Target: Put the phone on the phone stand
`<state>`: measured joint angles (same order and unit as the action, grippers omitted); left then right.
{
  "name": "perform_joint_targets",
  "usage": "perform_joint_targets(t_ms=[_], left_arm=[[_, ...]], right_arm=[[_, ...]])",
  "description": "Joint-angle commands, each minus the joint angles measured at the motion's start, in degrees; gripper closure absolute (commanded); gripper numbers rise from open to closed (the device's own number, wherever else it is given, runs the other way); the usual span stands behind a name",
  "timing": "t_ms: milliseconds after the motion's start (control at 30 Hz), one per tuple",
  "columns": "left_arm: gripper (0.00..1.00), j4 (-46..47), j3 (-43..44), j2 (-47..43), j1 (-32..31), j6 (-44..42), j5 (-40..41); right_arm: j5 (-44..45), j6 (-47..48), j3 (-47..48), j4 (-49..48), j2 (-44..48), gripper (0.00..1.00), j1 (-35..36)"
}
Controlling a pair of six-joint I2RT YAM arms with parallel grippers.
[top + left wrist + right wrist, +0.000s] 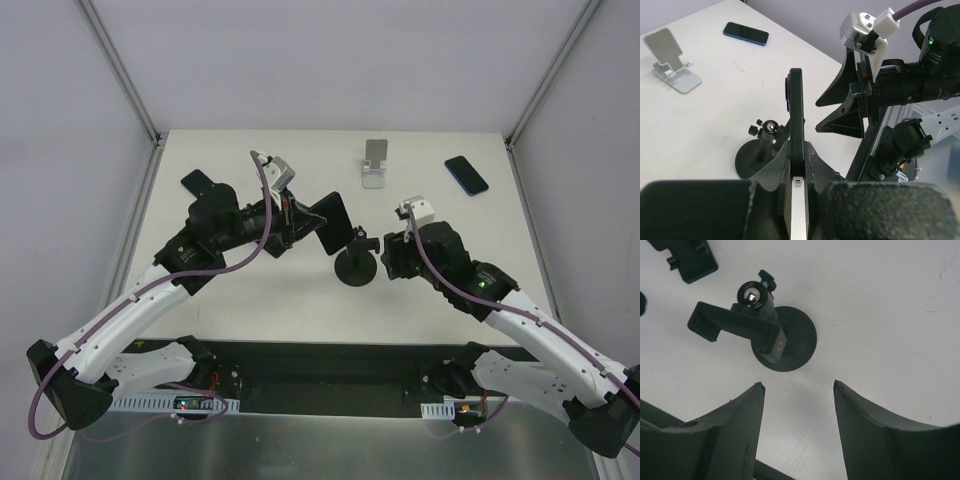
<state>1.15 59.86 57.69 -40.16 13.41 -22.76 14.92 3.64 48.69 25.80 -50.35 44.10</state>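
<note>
My left gripper (308, 222) is shut on a black phone (333, 222), held edge-up above the table. The left wrist view shows the phone (796, 115) edge-on, pinched between both fingers (774, 167). A black phone stand (355, 266) with a round base and a ball-joint clamp sits just below and to the right of the phone. In the right wrist view the stand (785, 342) lies ahead of my right gripper (799, 385), which is open with only bare table between its fingers. That right gripper (388, 252) hovers right beside the stand.
A silver folding stand (375, 165) sits at the back centre, with a blue phone (466, 175) lying flat to its right. A black flat object (198, 182) lies at the back left. White walls close in the table on three sides.
</note>
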Motion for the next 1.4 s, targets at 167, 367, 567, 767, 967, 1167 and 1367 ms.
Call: perform_joint_targets(t_ms=[167,367,567,767,967,1167,1367], left_arm=[[1.0,12.03,-3.43,-1.71,-1.06,-2.95,-4.57],[1.0,14.23,-4.57,-1.71,-1.23,-4.18,-7.21],[1.0,13.97,-4.83,-1.35,-1.85,-6.99,-8.08],[1.0,13.88,-4.84,-0.48,-2.46,-11.9,-14.4],[1.0,15.46,-3.87,1.98,-2.55,-12.01,-18.27],[1.0,20.29,-4.83,4.53,-2.73,-9.1,-22.67],[1.0,26.97,-4.67,10.49,-3.08,-12.79,-36.01]], right_arm=[[-7.54,2.07,-2.98,-13.49,-3.79,0.45,-0.24],[-6.57,3.22,-3.33,-15.87,-5.2,0.56,-0.15],[-6.74,3.3,-3.51,-17.01,-5.55,0.69,-0.06],[-6.92,3.65,-3.77,-17.1,-5.46,0.84,-0.15],[-6.66,4.44,-3.42,-16.93,-6.34,0.99,-0.24],[-7.09,5.76,-3.25,-17.01,-6.17,0.99,-0.41],[-13.94,6.73,-2.89,-17.28,-6.25,0.99,-2.87]])
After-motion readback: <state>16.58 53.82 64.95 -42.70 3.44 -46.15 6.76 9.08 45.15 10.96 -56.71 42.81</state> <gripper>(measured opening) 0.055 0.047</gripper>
